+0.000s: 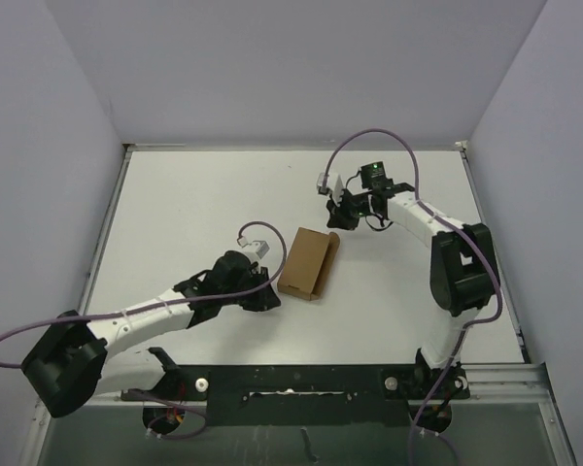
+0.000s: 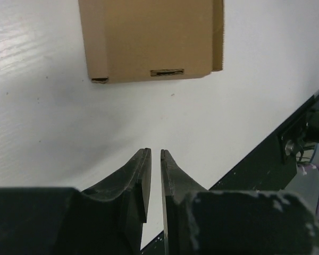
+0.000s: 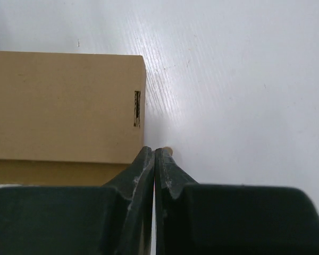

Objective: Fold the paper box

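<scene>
While paper box (image 1: 308,263) lies flat, unmarked, left gripper (image 2: 154,155) nearly closed, empty; right gripper (image 3: 154,152) closed, seemingly empty.

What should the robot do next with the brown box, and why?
Probably open the left gripper and ease it forward to the paper box. Both grippers hold nothing: the left gripper's fingers are nearly together, short of the box's near edge, and the right gripper is shut beside its corner. The box lies flat on the white table, so nothing is gripping it for folding.
</scene>
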Controlling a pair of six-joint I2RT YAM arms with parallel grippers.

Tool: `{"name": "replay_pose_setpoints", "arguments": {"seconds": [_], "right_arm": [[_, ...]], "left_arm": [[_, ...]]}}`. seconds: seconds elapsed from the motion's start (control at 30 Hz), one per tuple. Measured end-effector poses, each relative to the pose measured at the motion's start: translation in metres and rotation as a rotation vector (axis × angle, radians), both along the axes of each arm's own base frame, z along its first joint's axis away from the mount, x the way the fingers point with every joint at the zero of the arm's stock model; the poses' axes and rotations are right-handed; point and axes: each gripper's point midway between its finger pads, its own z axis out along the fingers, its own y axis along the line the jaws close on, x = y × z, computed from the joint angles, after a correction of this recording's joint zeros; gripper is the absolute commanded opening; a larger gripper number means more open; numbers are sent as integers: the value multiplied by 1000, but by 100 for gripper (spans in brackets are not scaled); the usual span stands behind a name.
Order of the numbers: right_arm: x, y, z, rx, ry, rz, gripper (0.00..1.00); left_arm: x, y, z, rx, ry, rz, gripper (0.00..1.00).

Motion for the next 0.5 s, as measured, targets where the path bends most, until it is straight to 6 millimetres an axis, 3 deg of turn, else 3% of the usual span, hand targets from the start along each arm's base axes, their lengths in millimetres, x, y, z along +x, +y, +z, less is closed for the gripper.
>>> {"name": "replay_pose_setpoints", "arguments": {"seconds": [0.17, 0.27, 0.5], "right_arm": [[15, 10, -29, -49, 42, 19, 0], [14, 8, -38, -71, 55, 30, 0], [6, 9, -42, -78, 50, 86, 0]], "left_arm": [[10, -5, -30, 38, 52, 61, 13], [16, -5, -46, 72, 70, 78, 13], [49, -4, -53, 92, 73, 139, 14]]}}
